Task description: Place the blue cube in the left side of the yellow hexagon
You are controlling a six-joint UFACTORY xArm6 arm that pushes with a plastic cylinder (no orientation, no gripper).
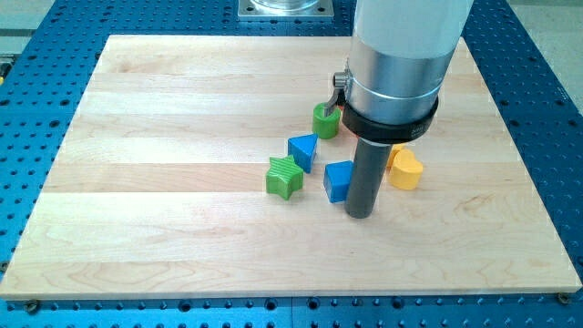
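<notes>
My tip [361,215] rests against the blue cube [337,180] on its right, between it and the yellow block [404,169]. No hand fitted; nothing held.

Board [182,118]: pale wood, visible grain, smooth satin finish. Surrounding table [547,137]: blue-coated metal with a regular hole pattern. Arm housing [410,27]: glossy white shell above a brushed metal collar [396,77]. Rod [364,178]: dark grey, matt. Blue cube [337,180] and green star [284,177]: matt, opaque, plastic-like.
</notes>
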